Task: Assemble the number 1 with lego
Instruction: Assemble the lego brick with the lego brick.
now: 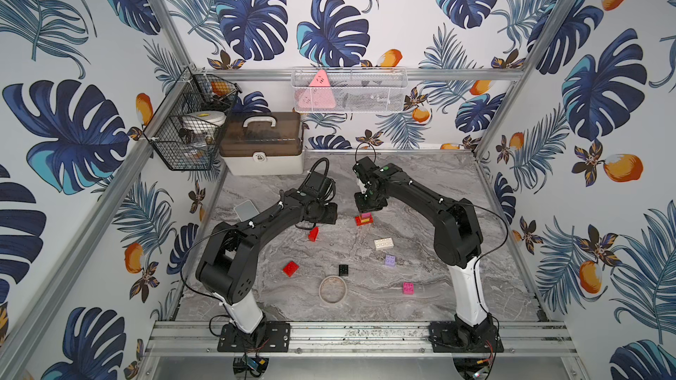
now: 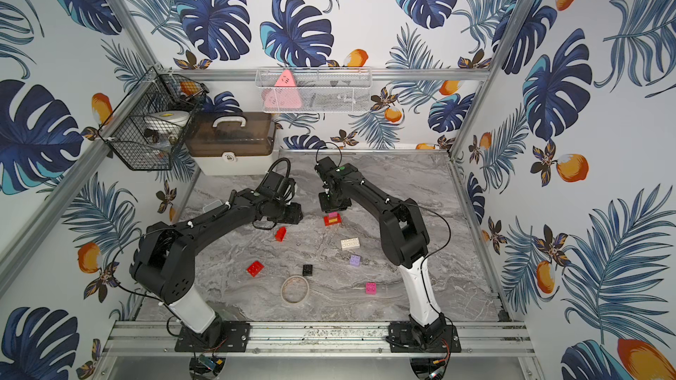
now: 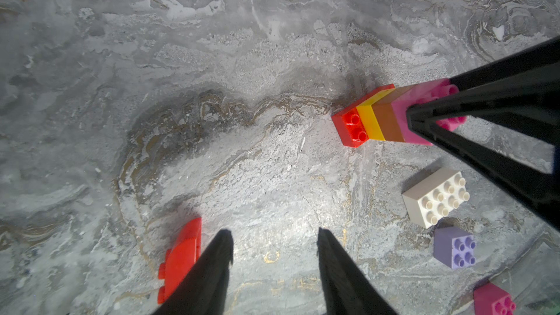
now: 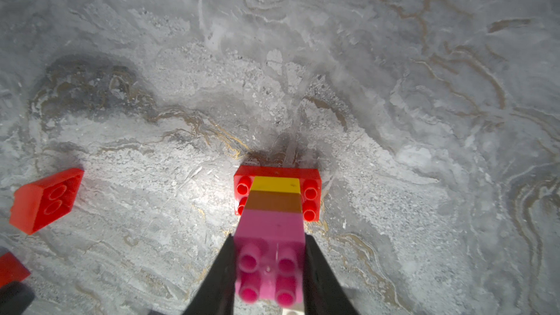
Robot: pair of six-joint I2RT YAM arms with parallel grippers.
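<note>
Right claw [image 4: 269, 237] — clenched on the pink brick [image 4: 269, 225], one finger against each side wall. That brick tops the stack [image 3: 378, 116]: orange brick [image 4: 274, 201] beneath it, then yellow brick [image 4: 277, 184], then the wider red base brick [image 4: 275, 172], which stands on the surface [image 1: 420, 195].

Left claw [image 3: 274, 233] — released, nothing between its fingers, hanging over bare surface near the stack. A tipped red brick [image 3: 181, 256] lies close beside one finger.

Loose lego nearer the arm bases: white brick [image 1: 383, 243], lilac brick [image 1: 389, 260] just beside it, second pink brick [image 1: 408, 287], black brick [image 1: 343, 269], flat red brick [image 1: 290, 268]. A tan ring [image 1: 333, 289] lies flat near the black brick.

Surface: grey marble-pattern slab, tan veins, matt and grainy close up.

Room: three walls papered with blue leaves and orange fruit, aluminium frame rails. A black wire basket [image 1: 186, 129] hangs in the back left corner. A white mesh basket [image 1: 349, 89] on the back rail holds a pink triangular item. A cream case [image 1: 261, 144] with smoky brown lid and handle sits at the back.

Bricks: glossy chunky plastic with round hollow studs. The white one has eight, the lilac four.
</note>
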